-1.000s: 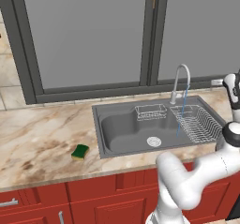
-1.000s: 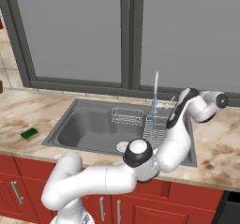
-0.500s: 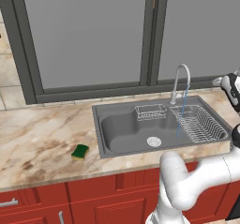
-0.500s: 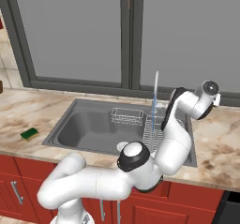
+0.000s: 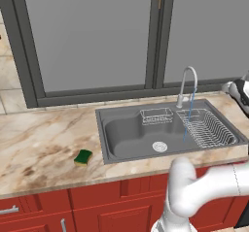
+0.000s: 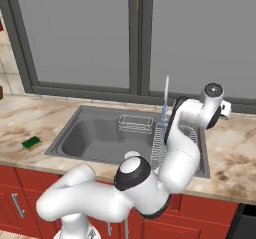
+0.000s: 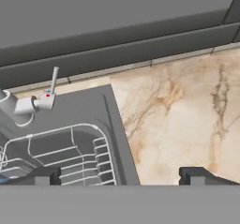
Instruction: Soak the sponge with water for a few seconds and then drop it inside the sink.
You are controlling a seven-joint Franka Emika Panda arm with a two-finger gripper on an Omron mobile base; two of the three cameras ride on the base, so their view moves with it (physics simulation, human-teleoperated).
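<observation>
Left base view has the sponge sitting flat on the marble counter, just left of the sink and not touching it, so the grab hasn't happened yet imo. Water is already running: thin blue stream off the gooseneck faucet, landing in the deep basin w/ the round drain.

Hand view looks down at the sink's right back corner, w/ the faucet handle and bare counter next to it. Gripper fingers are spread wide w/ nothing between them. In the right base view the sponge is way over on the far left and the arm's wrist is up by the right end of the sink, so well apart.

So progress is basically 0 of 3 on the sponge itself: pick up, soak under the stream, drop in the basin all still left. Only the tap being on counts as done.
</observation>
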